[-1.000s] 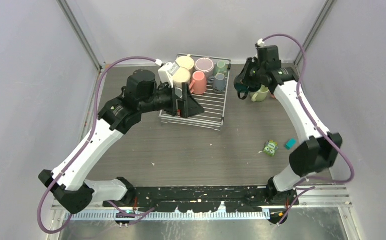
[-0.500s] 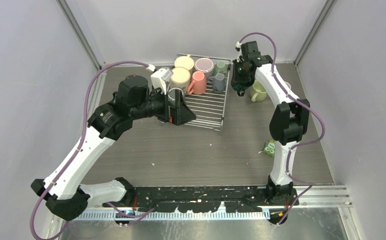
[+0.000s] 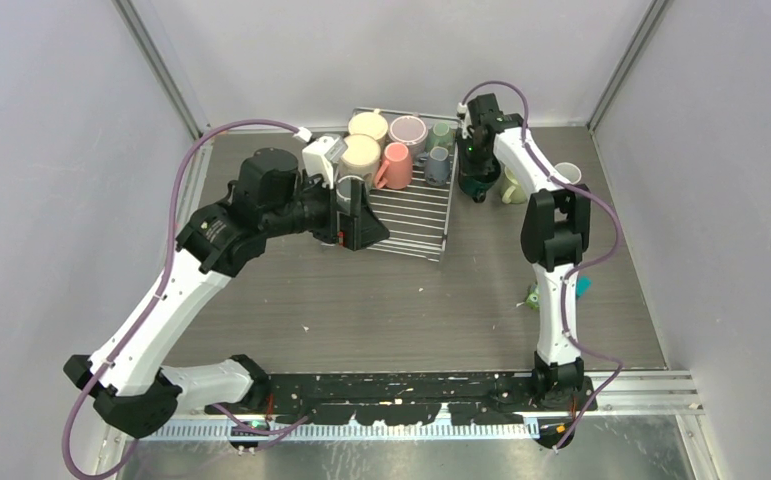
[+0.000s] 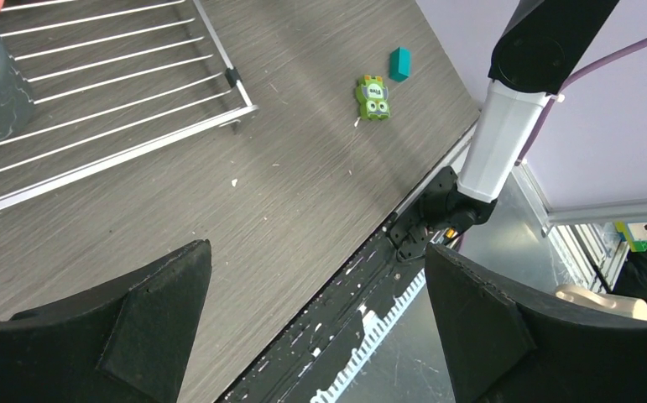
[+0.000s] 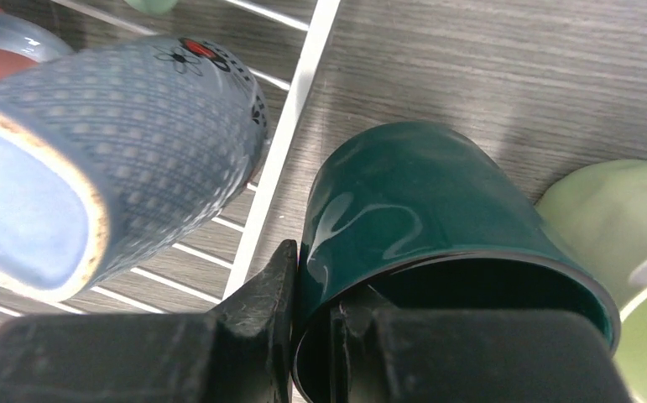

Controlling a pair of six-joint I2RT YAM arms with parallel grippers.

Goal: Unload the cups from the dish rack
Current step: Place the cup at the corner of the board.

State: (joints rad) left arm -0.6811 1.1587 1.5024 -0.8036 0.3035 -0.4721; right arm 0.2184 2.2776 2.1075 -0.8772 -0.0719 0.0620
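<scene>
Grey wood-grain tabletop (image 4: 286, 185), lightly scuffed. Pinched between right gripper (image 5: 313, 306) fingers, one inside and one outside: rim of glossy dark teal ceramic mug (image 5: 420, 201), just outside silver wire dish rack (image 5: 290, 109) right rim, beside pale green mug (image 5: 622, 218). Left gripper (image 4: 317, 252) fingers spread wide, empty, at rack's near edge.

One dark teal mug (image 5: 420, 193), pale green mug (image 5: 613, 218), blue-grey checked mug (image 5: 135, 126), perhaps flower-printed.

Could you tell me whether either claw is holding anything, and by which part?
The right claw pinches the teal mug by its rim, one finger inside; the left claw holds nothing.
</scene>
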